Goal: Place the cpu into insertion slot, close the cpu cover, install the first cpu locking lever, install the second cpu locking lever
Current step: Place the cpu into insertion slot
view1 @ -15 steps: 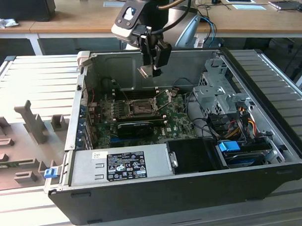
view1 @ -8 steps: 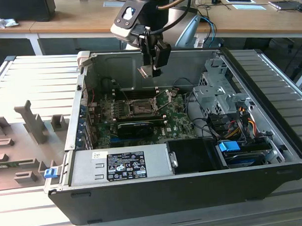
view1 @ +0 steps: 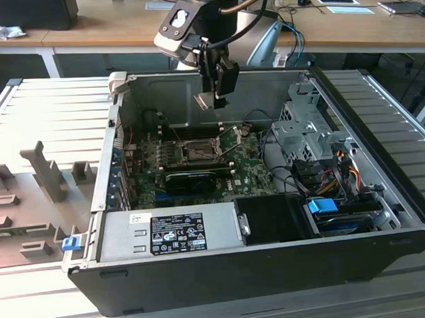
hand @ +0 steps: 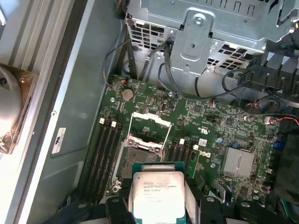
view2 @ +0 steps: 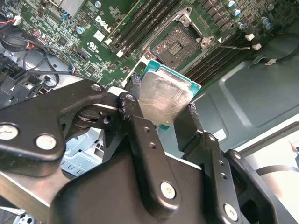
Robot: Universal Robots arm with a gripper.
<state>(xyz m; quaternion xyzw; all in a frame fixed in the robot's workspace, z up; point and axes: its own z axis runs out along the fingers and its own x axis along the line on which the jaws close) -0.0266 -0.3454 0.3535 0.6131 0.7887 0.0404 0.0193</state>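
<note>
My black gripper (view1: 214, 96) hangs high inside the open computer case, shut on the cpu (view1: 205, 100). In both wrist views the cpu (view2: 166, 93) (hand: 159, 191) is a pale silvery square on a teal carrier, pinched by its edges between the two fingers (view2: 140, 126). The insertion slot (view1: 196, 151) (view2: 179, 43) (hand: 140, 156) lies on the green motherboard well below the chip, its dark centre exposed. The cpu cover (hand: 150, 127) stands flipped open at the slot's right edge. Thin wire levers (view1: 230, 135) stick up beside the slot.
A long black expansion card (view1: 196, 177) lies just in front of the slot. The grey power supply (view1: 166, 230) fills the case's near side. A metal drive cage (view1: 302, 131) and cable bundles (view1: 332, 176) sit at the exterior view's right. Grey fixtures (view1: 45, 172) stand outside, left.
</note>
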